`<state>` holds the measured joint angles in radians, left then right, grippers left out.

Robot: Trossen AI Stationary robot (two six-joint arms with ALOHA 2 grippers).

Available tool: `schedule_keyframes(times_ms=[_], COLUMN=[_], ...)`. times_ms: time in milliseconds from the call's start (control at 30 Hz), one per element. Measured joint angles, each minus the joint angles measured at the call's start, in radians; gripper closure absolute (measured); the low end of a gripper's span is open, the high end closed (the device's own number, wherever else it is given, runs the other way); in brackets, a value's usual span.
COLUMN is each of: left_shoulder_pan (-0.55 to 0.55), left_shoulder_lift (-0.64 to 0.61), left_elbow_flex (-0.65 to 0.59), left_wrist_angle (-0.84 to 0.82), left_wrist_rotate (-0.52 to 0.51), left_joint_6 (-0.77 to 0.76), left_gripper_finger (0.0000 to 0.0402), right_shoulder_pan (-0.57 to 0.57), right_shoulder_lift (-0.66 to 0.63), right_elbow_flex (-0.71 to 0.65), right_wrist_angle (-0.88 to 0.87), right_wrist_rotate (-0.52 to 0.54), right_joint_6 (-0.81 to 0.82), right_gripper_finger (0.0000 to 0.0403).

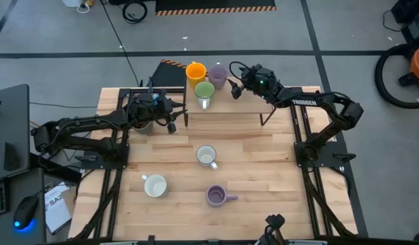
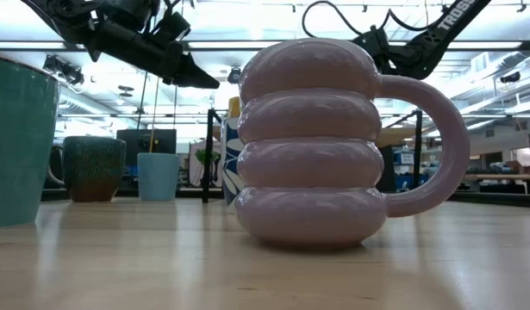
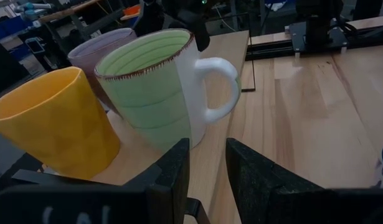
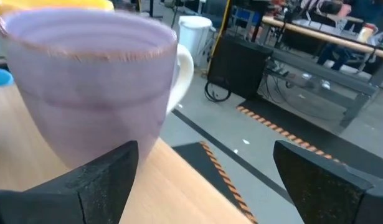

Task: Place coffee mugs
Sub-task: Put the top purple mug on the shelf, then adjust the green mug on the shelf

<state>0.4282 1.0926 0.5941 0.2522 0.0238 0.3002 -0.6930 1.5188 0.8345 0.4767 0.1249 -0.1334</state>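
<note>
Facing ribbed, bulbous pale purple mug (image 2: 312, 146)

A wooden table (image 1: 264, 163) carries orange (image 1: 195, 71), green (image 1: 204, 91) and purple (image 1: 218, 75) mugs at upper centre; three more, two apparently white, stand lower.

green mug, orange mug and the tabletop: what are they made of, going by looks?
Green mug: likely glazed ceramic; soft sheen, ridged wall, speckled brown rim, white handle.
Orange mug: probably ceramic with a matte or satin glaze; faceted wall, little glare.
Tabletop: light wood, butcher-block style; visible grain and joined strips, smooth finish.
</note>
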Motion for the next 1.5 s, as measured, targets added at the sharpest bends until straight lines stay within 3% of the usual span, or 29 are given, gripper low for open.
schedule_keyframes(times_ms=[167, 333, 567, 700, 1067, 1500], left_shoulder_pan=[0.000, 0.000, 0.008, 0.006, 0.005, 0.005], left_shoulder_lift=[0.000, 0.000, 0.010, 0.021, 0.018, 0.020], left_elbow_flex=[0.000, 0.000, 0.000, 0.000, 0.000, 0.000], left_wrist_angle=[-0.047, -0.031, -0.005, -0.011, -0.008, 0.037], left_wrist_rotate=[0.003, 0.093, 0.090, 0.092, 0.090, 0.074], left_joint_6=[-0.028, -0.026, -0.001, -0.001, -0.002, -0.058], left_gripper_finger=[0.0292, 0.0292, 0.0292, 0.0292, 0.0292, 0.0292], right_shoulder_pan=[0.011, 0.065, 0.139, 0.174, 0.203, 0.226], right_shoulder_lift=[-0.012, -0.050, -0.051, -0.051, -0.048, -0.032], right_elbow_flex=[0.000, 0.000, 0.000, 0.000, 0.000, 0.000], right_wrist_angle=[-0.091, -0.143, -0.142, -0.121, -0.031, 0.001], right_wrist_rotate=[-0.010, -0.094, -0.219, -0.240, -0.398, -0.392], right_joint_6=[0.000, 0.000, 0.008, 0.003, 0.012, 0.012], right_gripper_finger=[0.0025, 0.0025, 0.0025, 0.0025, 0.0026, 0.0026])
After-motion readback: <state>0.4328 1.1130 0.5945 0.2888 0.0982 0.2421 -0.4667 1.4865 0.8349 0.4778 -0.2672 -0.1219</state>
